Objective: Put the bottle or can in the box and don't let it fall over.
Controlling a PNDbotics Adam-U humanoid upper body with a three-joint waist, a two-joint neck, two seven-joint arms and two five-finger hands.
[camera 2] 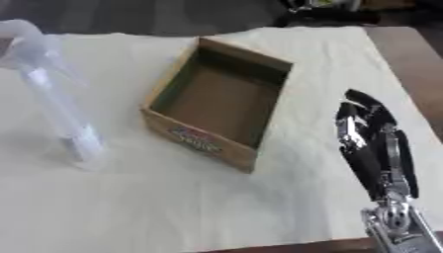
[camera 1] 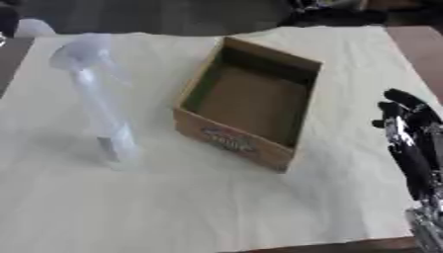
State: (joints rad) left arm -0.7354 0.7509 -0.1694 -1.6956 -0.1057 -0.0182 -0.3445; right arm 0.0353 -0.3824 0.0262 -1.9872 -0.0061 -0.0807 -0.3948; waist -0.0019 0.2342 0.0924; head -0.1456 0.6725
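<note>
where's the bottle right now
The clear spray bottle stands upright on the cloth-covered table, on the robot's left, apart from the open cardboard box to its right and not inside it.

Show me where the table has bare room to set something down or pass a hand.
Bare cloth spans the near side, in front of the cardboard box and the clear bottle. A narrower free lane lies between bottle and box. Another open strip runs from the box's right wall to the right hand, open at the right edge. The box's inside is also bare.
</note>
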